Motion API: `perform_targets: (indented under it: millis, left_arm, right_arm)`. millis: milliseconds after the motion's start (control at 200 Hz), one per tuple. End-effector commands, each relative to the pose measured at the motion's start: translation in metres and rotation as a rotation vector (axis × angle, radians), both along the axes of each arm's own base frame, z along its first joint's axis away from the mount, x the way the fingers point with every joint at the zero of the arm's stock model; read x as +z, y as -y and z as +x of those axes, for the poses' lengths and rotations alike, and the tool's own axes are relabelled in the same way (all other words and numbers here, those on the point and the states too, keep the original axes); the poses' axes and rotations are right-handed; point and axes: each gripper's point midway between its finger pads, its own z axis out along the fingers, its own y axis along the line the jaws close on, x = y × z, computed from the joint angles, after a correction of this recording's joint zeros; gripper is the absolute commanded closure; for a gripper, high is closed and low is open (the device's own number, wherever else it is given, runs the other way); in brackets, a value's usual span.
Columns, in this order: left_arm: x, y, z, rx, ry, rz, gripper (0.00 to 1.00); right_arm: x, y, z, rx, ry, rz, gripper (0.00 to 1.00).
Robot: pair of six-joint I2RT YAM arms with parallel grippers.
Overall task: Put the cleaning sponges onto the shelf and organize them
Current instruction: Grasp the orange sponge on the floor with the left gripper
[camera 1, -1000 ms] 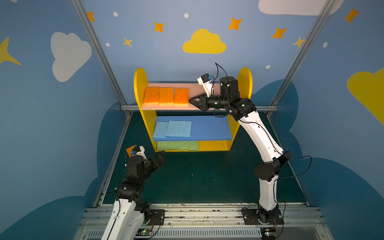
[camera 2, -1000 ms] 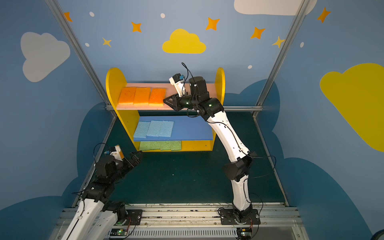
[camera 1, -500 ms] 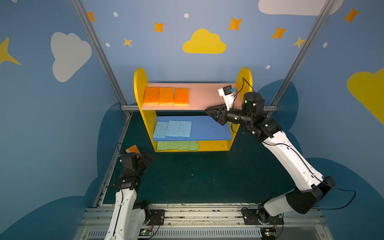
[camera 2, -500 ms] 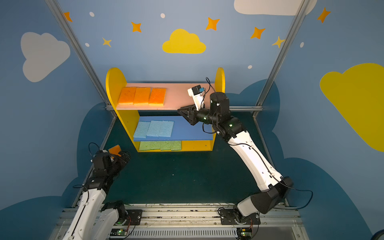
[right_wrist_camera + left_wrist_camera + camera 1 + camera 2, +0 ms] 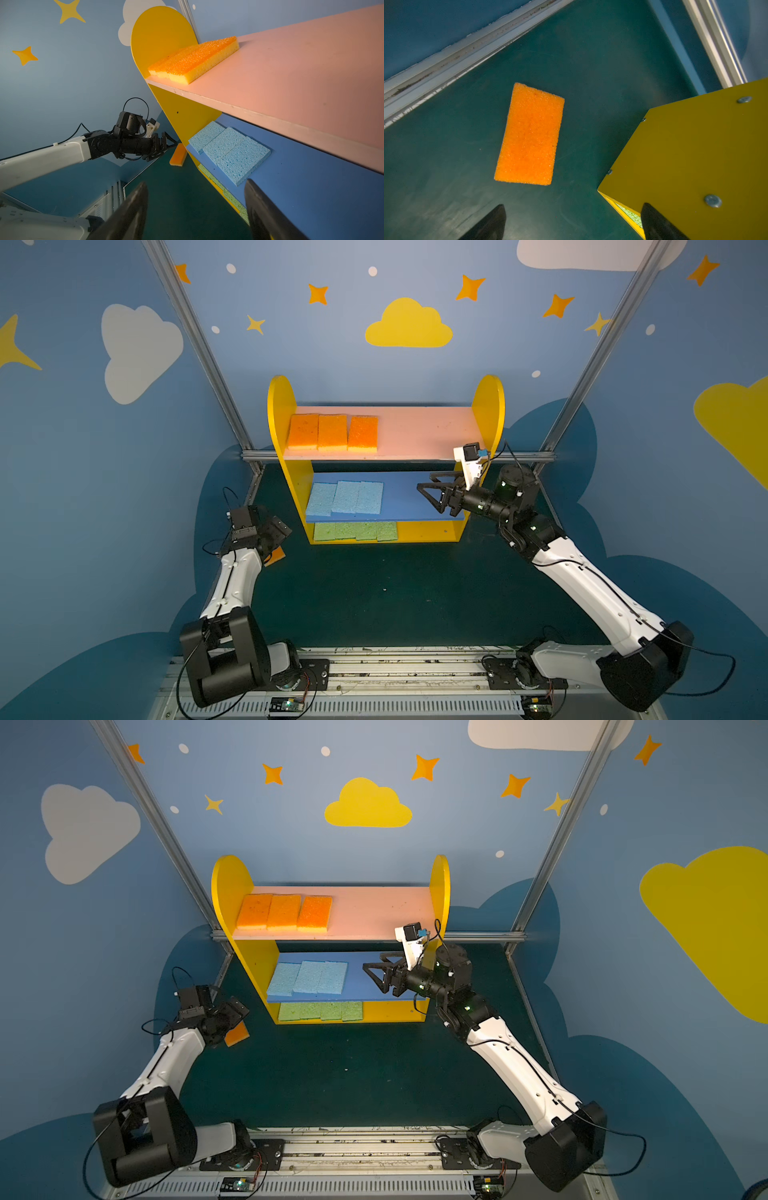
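Sponge [image 5: 529, 135], orange, lies flat on the table [image 5: 591, 62] beside the shelf [image 5: 695, 155]. Your left fingers [image 5: 492, 224] hang spread above it, likely for a grasp. Right fingers [image 5: 133, 207], apart and empty, sit by the blue board [image 5: 399, 493], leaving the pink board's [image 5: 424, 431] gap free.

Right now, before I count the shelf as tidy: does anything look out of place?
Yes. One orange sponge lies on the green floor beside the shelf, below the open left hand, while three matching sponges sit in a row on the pink board.
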Motion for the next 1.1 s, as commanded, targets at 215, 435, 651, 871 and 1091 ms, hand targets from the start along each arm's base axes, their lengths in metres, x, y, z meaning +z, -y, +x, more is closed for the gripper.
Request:
perform_targets:
  millis: [215,435,651,871,1091]
  left_arm:
    - [-0.048,-0.008,0.008,-0.176,-0.063,-0.139,0.01]
    - [-0.047,-0.023,0.027,-0.269,-0.114,-0.066,0.02]
    - [-0.062,-0.045,0.021,-0.289,-0.268,0.017,0.03]
    - [-0.082,-0.049,0.023,-0.288,-0.335,-0.008,0.06]
    - [-0.091,-0.054,0.028,-0.273,-0.358,0.005,0.06]
  right_arm:
    - [0.005,0.021,0.003,0.018,0.033,0.1,0.25]
    - [0.002,0.029,0.003,-0.005,0.048,0.089,0.23]
    - [-0.001,0.027,0.005,0.011,0.031,0.101,0.23]
    - [-0.004,0.028,0.011,0.019,0.0,0.119,0.23]
    - [-0.009,0.029,0.018,0.009,-0.018,0.12,0.23]
